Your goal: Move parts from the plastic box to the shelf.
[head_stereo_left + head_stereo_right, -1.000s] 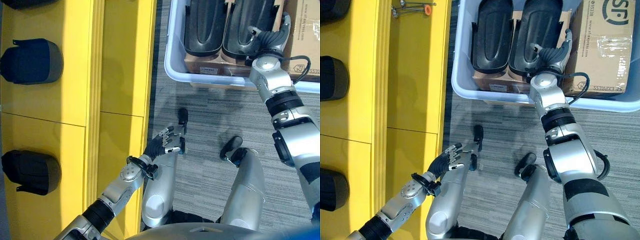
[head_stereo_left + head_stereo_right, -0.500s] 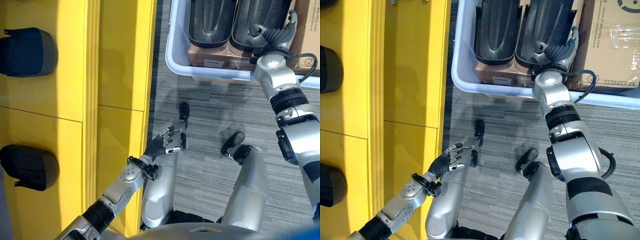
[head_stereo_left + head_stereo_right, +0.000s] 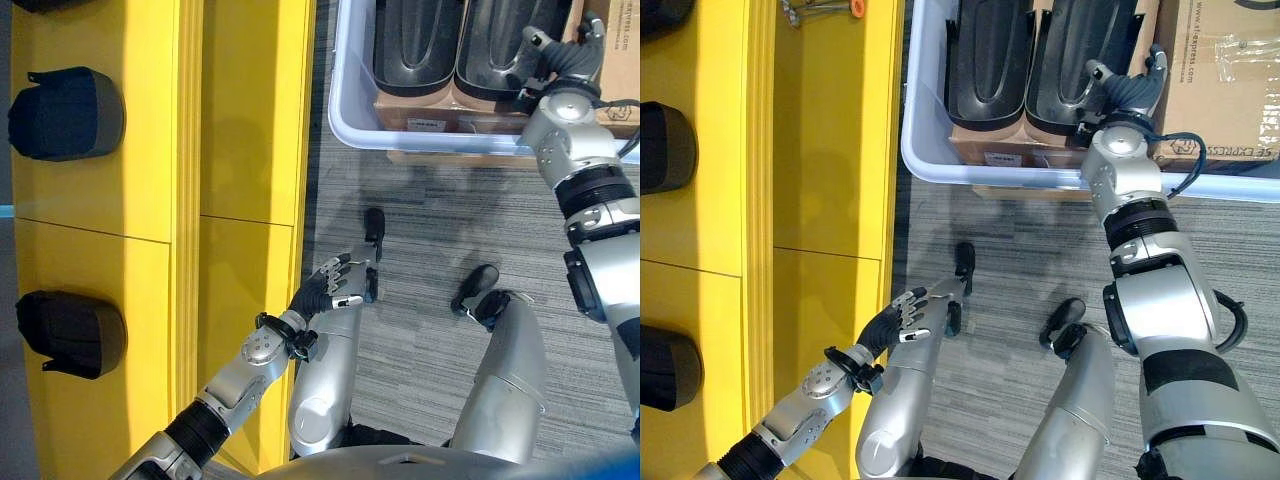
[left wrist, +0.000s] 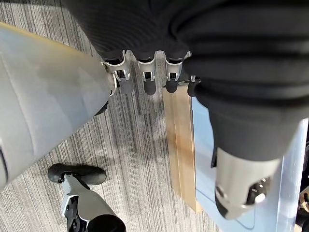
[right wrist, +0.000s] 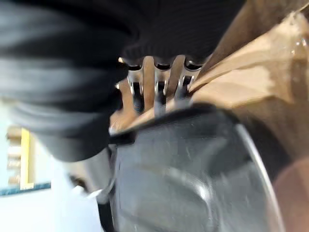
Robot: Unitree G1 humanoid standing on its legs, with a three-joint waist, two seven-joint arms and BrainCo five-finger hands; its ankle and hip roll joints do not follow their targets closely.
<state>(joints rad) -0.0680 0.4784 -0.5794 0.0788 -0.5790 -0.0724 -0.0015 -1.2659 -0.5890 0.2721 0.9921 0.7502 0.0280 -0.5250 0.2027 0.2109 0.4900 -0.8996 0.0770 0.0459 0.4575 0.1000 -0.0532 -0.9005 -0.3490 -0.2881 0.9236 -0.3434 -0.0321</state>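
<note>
Two black moulded parts stand side by side in the pale plastic box [image 3: 345,120], the left part [image 3: 415,45] and the right part [image 3: 490,45], on brown cartons. My right hand [image 3: 1127,92] is at the right part's right edge, its thumb on the face. In the right wrist view its fingers [image 5: 159,87] curl behind the edge of that part [image 5: 193,164]. My left hand [image 3: 325,290] hangs low beside the yellow shelf [image 3: 240,120], fingers [image 4: 145,79] relaxed and holding nothing. Three dark parts [image 3: 65,113] [image 3: 70,333] lie on the shelf's far left.
A large cardboard box [image 3: 1230,80] fills the plastic box's right side, tight against my right hand. Small tools with an orange piece [image 3: 820,10] lie on the shelf's top end. Grey carpet runs between shelf and box. A wooden board [image 4: 179,140] lies under the box.
The camera has shifted a little. My right hand has slid slightly farther into the box along the right part's edge, thumb now on its face. My left hand has stayed put.
</note>
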